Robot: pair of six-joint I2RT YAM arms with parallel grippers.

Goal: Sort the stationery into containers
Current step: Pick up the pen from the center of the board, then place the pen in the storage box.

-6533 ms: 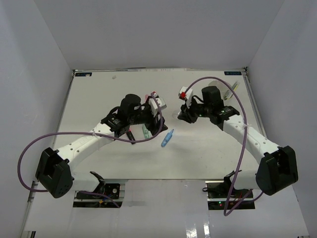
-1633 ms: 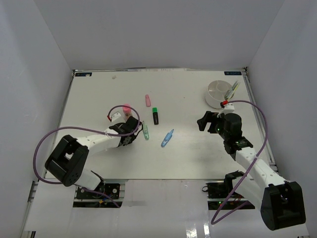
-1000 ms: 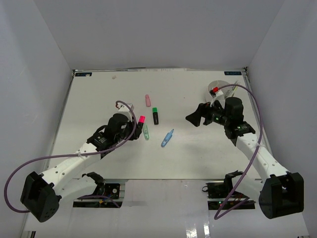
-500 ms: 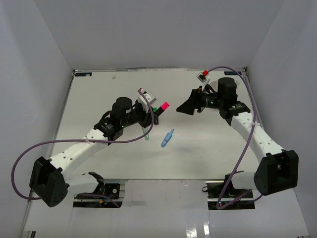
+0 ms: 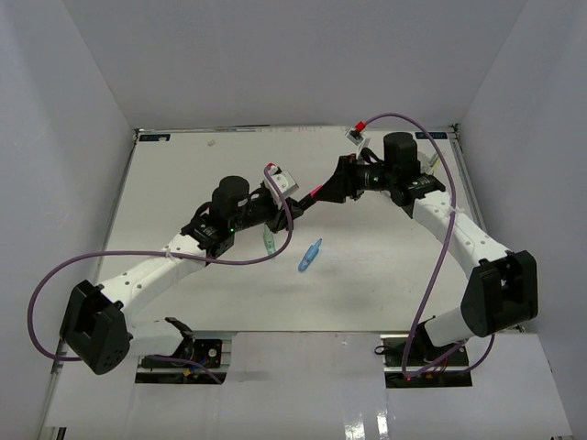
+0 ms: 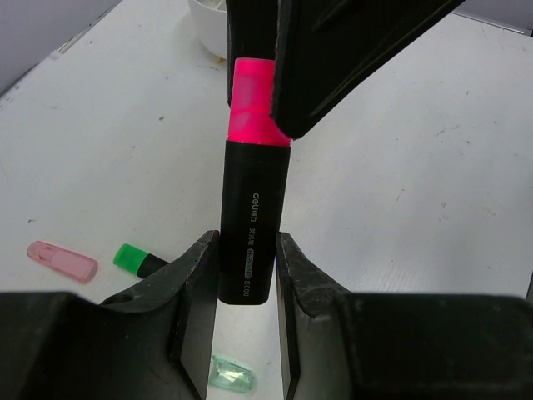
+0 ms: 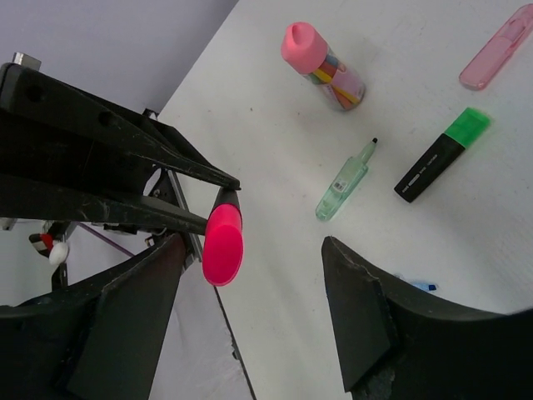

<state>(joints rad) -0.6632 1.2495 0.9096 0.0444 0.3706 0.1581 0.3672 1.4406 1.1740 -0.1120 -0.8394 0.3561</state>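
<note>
- Left gripper [image 6: 247,279] pinches the pink-capped highlighter [image 6: 250,208] by its black barrel.
- Right gripper [image 7: 250,250] gapes around the cap [image 7: 223,246], holding nothing.
- Looks light, stiff, slick; grip the barrel, not the cap.

pink-capped highlighter [image 6: 250,225] | white print running down the black barrel | reads "deli" | smaller print below it too fine to read | no other legible text in any view
</note>
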